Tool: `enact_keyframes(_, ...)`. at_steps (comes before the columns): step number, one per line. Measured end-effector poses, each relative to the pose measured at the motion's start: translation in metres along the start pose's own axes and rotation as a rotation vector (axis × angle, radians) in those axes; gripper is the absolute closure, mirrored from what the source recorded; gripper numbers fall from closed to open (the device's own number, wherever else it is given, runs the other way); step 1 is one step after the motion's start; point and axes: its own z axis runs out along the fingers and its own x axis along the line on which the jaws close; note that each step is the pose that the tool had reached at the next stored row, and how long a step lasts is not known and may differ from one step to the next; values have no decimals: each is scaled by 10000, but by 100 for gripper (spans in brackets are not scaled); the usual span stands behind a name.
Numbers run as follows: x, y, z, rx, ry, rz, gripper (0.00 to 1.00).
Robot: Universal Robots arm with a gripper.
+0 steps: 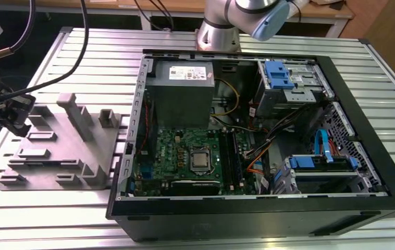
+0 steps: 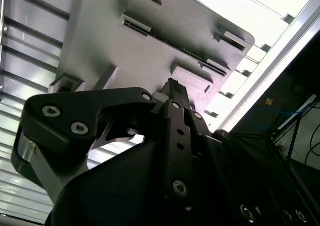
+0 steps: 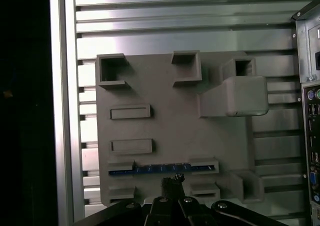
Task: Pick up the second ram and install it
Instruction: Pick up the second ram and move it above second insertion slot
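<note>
The second ram (image 3: 150,169) shows as a thin blue strip standing on edge in a holder of the grey fixture block (image 3: 170,126). My gripper (image 3: 172,180) hangs just over the ram's middle, its two black fingers pressed together with nothing between them. In the second wrist view the fingertips (image 2: 172,86) meet in a point above the same grey block (image 2: 165,31). In the exterior view the gripper (image 1: 13,112) is at the far left, above the left edge of the fixture (image 1: 58,151). The green motherboard (image 1: 180,156) lies in the open computer case, with black memory slots (image 1: 229,156) along its right side.
The open black case (image 1: 253,135) fills the table's right half, holding a power supply (image 1: 180,88), blue drive latches (image 1: 278,75) and cables. A tall post rises from the fixture. The slatted aluminium table (image 1: 100,57) extends behind. The case's rear ports (image 3: 312,136) border the fixture.
</note>
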Motion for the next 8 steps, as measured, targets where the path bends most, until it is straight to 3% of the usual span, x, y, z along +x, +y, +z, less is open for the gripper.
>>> enact_keyframes(8, 3, 0, 1, 0, 0, 0, 93)
